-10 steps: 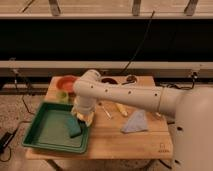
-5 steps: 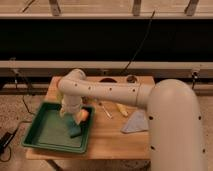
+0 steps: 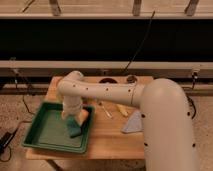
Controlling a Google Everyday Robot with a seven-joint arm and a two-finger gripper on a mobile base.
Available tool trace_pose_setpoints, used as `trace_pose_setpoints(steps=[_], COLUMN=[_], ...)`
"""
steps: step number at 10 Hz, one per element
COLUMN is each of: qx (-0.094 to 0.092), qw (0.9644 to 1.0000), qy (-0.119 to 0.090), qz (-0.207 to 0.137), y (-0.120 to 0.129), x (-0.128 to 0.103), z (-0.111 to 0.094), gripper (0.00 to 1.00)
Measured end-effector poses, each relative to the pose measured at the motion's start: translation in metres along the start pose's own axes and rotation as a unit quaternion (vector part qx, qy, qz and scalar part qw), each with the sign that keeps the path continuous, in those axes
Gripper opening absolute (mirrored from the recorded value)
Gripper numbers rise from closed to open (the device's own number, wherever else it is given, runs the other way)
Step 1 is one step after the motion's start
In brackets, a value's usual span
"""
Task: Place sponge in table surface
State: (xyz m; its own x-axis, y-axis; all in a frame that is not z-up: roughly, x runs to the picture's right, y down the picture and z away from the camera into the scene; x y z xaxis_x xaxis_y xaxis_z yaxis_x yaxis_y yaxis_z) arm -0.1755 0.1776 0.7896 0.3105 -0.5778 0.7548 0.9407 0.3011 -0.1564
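Claw (image 3: 73,117) down inside the green tray (image 3: 47,131), by its right wall, spread wide and gripping nothing yet, poised right over the sponge (image 3: 75,129). Looks like the reaching step, grasp not yet made. Needs closing across the sponge's short sides, lifting clear of the wall, then carrying right onto the wooden surface (image 3: 107,139). Sponge lying lengthwise along that wall, seemingly, pointing far to near.

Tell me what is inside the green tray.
The teal sponge is in the tray by its right wall, the pincer just above it. The tray's far right corner is in view, with an orange object near it.
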Motion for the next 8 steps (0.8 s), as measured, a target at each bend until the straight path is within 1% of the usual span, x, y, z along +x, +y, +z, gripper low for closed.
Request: trace_pose_setpoints(steps=[2, 6, 8], qx=[-0.002, 0.010, 0.013], qw=[0.9999, 0.9992, 0.9980], qy=[0.002, -0.004, -0.004], qz=[-0.014, -0.039, -0.061], y=[0.002, 0.001, 0.000], x=[-0.001, 0.003, 0.003], z=[0.009, 0.021, 0.028], gripper=[0.65, 0.65, 0.65])
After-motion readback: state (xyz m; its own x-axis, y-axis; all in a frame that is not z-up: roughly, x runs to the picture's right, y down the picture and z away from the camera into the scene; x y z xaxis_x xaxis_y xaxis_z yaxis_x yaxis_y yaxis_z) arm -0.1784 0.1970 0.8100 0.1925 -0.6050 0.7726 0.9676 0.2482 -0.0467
